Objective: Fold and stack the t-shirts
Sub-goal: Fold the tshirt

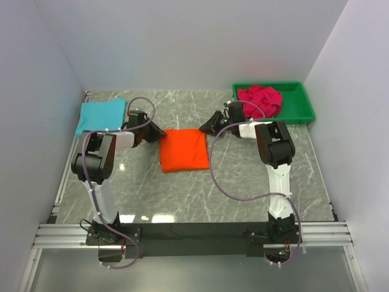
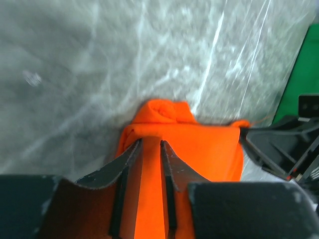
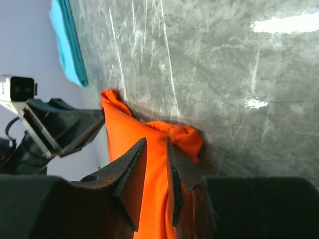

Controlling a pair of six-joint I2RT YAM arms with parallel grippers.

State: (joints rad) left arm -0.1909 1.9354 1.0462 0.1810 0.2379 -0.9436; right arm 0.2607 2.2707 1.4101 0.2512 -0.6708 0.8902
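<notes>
The orange t-shirt lies folded into a small rectangle in the middle of the table. My left gripper is at its far left corner, and in the left wrist view its narrow jaws are part open over orange cloth. At the far right corner my right gripper is part open at a bunched fold of the same shirt, the jaws close together. The turquoise t-shirt lies folded at the far left. A crimson-pink t-shirt sits crumpled in the bin.
The green plastic bin stands at the far right corner, just behind the right arm. White walls close the table on three sides. Purple cables loop from both arms over the marble tabletop.
</notes>
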